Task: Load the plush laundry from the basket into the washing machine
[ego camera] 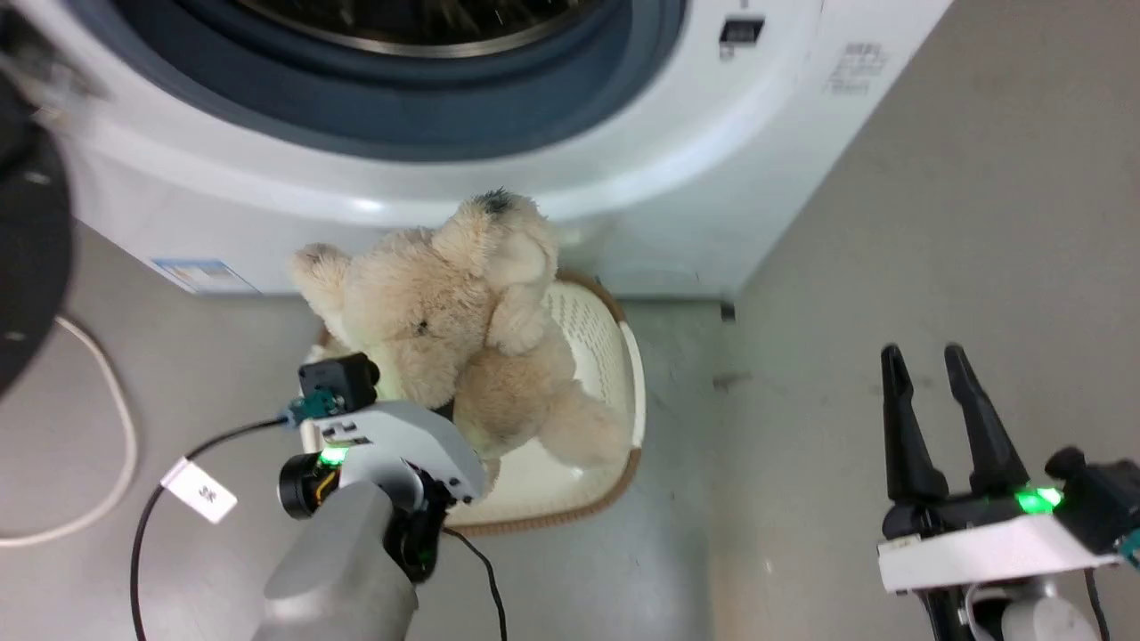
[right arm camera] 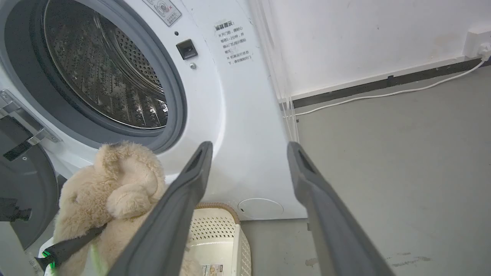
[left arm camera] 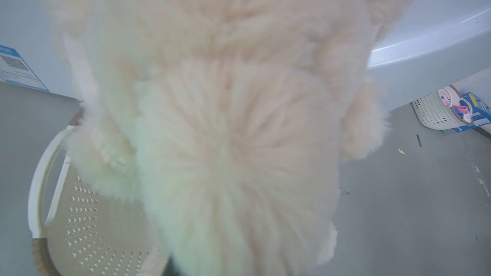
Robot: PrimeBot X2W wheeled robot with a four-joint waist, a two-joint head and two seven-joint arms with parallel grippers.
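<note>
Beige bear [ego camera: 445,320], cream basket [ego camera: 592,334], white washer [ego camera: 677,151]
Fur shaggy, pale; basket walls hole-dotted, rim brown woven; washer ring grey; floor [ego camera: 962,249] plain grey.

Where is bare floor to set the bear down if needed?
Free: the grey floor between the basket and the open right pincer, beside the washing machine. Crowded: left of the basket, where a white cable and a black cable run.

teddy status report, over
Left pincer shut on teddy, held over basket. Right pincer open, idle. Washer open, nothing blocking.
</note>
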